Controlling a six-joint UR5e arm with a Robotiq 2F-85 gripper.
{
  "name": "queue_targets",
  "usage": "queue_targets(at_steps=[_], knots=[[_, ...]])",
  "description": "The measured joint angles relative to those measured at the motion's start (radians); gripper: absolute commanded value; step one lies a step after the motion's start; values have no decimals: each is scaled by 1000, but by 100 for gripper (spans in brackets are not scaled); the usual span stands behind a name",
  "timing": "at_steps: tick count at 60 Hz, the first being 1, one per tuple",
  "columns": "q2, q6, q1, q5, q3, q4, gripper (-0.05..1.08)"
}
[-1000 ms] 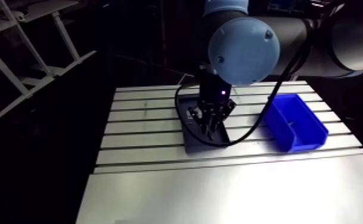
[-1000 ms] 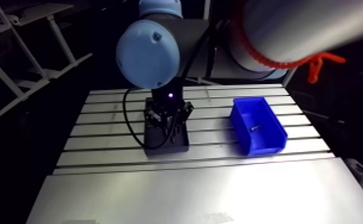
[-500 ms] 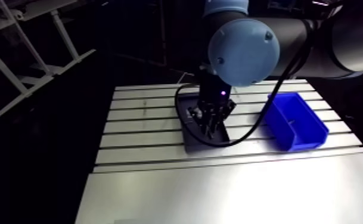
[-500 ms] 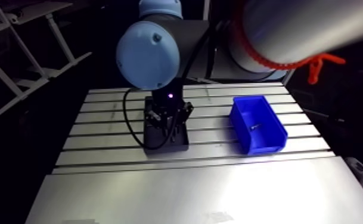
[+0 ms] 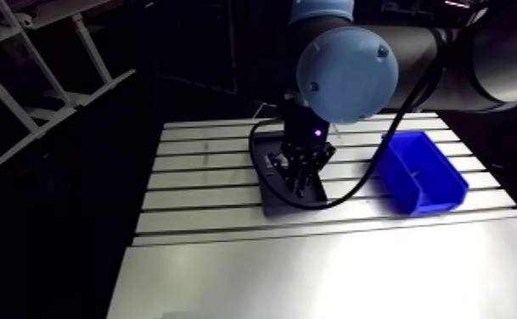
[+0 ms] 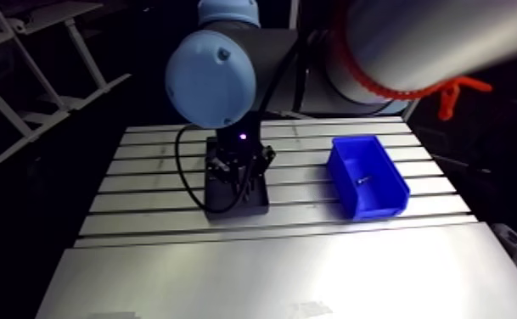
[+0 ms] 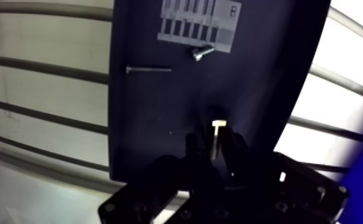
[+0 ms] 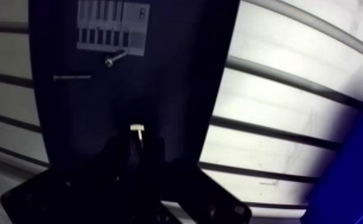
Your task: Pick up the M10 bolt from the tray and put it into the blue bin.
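Observation:
In the wrist view my gripper [image 7: 217, 142] is over the dark tray [image 7: 154, 119], its two fingers [image 7: 196, 150] open around a bolt [image 7: 218, 126]. The bolt's pale head sticks out ahead of the fingertips and its shaft lies between them. In the arm view the gripper [image 5: 300, 176] hangs over the middle of the tray [image 5: 272, 202]. The blue bin [image 5: 421, 174] stands to the right of the tray on the slotted table, with a small metal part [image 6: 362, 180] lying inside.
Ahead of the gripper on the tray lie a short screw [image 7: 201, 53] and a long thin pin [image 7: 148, 70], near a striped label [image 7: 198, 21]. The slotted table [image 5: 202, 182] runs either side of the tray. A smooth plate [image 5: 312, 271] covers the near part.
The gripper seems to have stayed still over the tray. Tray and bin have not moved.

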Motion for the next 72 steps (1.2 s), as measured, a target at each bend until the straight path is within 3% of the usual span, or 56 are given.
queue_targets(at_steps=[36, 72], knots=[[1, -1, 0, 0, 1, 0, 72], [1, -1, 0, 0, 1, 0, 85]])
